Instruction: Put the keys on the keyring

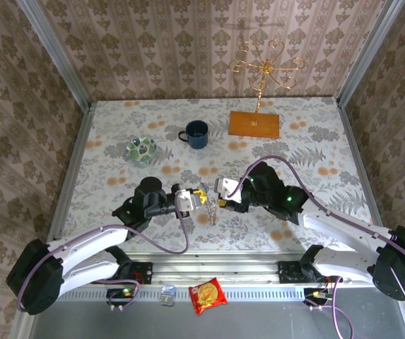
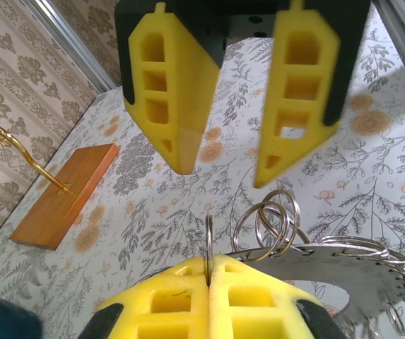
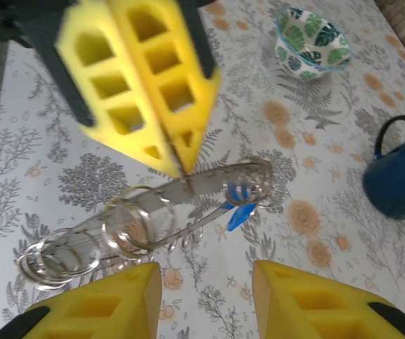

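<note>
The left gripper [image 3: 179,159] is clamped shut on the one keyring [image 3: 213,181], mid-table between the arms. One blue key [image 3: 241,215] seemingly hangs from it. The right gripper [image 3: 206,275] stands open, empty.

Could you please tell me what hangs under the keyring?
A blue key dangles below the keyring, beside small silver rings; those rings cover its top end, so its attachment stays hidden.

The flat grey keyring [image 3: 213,182] is held tilted in the air, a blue key [image 3: 240,216] dangling beneath it.
</note>
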`<state>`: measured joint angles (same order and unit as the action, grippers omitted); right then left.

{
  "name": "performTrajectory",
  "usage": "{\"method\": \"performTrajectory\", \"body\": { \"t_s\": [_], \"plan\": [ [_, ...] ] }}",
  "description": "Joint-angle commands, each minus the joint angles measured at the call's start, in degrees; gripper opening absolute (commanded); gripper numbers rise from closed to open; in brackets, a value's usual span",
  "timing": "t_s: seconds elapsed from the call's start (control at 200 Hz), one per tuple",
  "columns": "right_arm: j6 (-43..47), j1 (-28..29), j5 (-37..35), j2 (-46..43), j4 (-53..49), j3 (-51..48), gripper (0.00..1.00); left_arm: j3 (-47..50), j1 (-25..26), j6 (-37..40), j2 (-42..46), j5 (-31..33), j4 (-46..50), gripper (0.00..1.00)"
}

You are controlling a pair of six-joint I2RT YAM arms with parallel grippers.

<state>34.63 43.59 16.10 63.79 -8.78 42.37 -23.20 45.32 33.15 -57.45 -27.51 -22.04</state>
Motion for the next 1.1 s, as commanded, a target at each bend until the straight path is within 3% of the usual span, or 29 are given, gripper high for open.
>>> {"method": "performTrajectory", "body": {
  "t_s": [0.0,0.525,0.825,1.09],
  "plan": [
    [1.8,2.0,1.9,0.4,-1.8,-0.5,0.4,0.3,0.7,2.5,1.1,1.4,-0.3,0.0],
    [-2.0,7.9,4.6,1.0,-6.1,-0.9,0.39,1.4,0.9,-0.4,0.5,2.3,-3.6,0.0],
    [-7.3,0.2,4.5,-7.8,6.1,-6.8,0.35,3.2,0.2,-6.0,0.1,-3.1,-7.1,0.0],
    [-8.2,-0.5,9.0,-3.4,9.7,-5.3,0.33,4.7,-1.4,-13.2,-1.5,-9.0,-14.1,0.0]
  ]
}}
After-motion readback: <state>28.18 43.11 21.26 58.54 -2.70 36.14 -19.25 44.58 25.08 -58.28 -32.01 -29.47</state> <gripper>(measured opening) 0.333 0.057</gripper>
